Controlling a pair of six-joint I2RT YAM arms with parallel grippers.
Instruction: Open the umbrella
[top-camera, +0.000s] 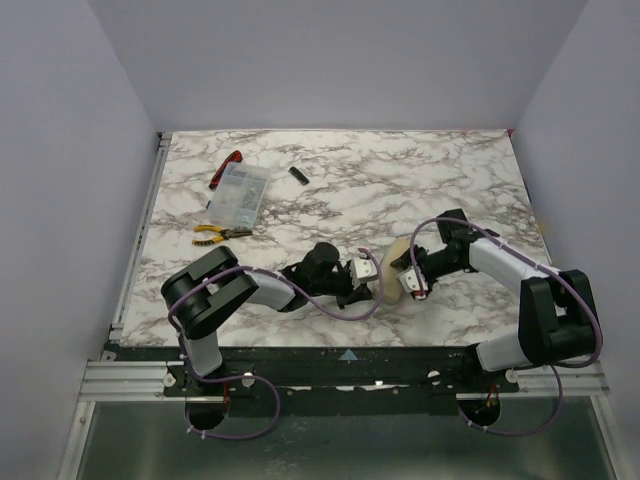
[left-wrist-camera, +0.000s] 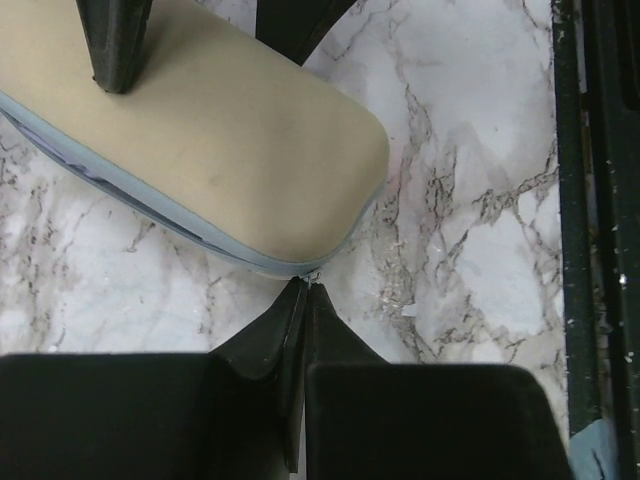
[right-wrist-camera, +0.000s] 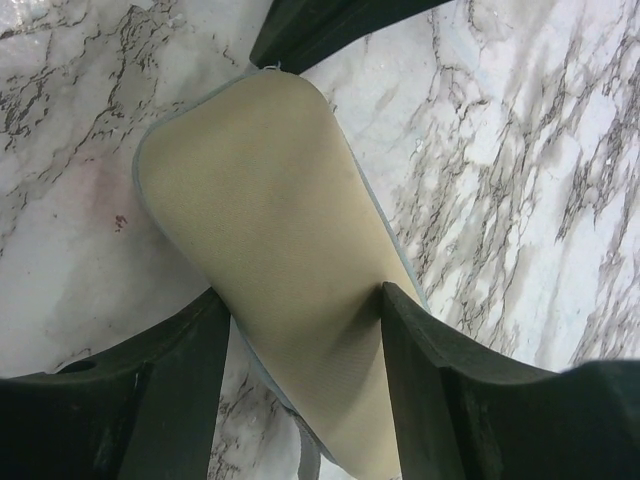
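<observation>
The umbrella (top-camera: 398, 262) lies folded near the table's front middle, a flat cream pack with a grey-blue edge seam; no shaft or handle shows. My right gripper (top-camera: 410, 277) is shut across its width, one finger on each side, as the right wrist view shows (right-wrist-camera: 305, 300) on the cream fabric (right-wrist-camera: 280, 220). My left gripper (top-camera: 372, 287) is shut, its tips (left-wrist-camera: 308, 284) pinching a tiny metal pull at the corner of the umbrella (left-wrist-camera: 200, 130). The right gripper's fingers (left-wrist-camera: 115, 40) show at the top of the left wrist view.
At the back left lie a clear plastic box (top-camera: 238, 195), a red-handled tool (top-camera: 226, 170), yellow pliers (top-camera: 218, 233) and a small black stick (top-camera: 297, 176). The table's black front rail (left-wrist-camera: 590, 200) runs close to the left gripper.
</observation>
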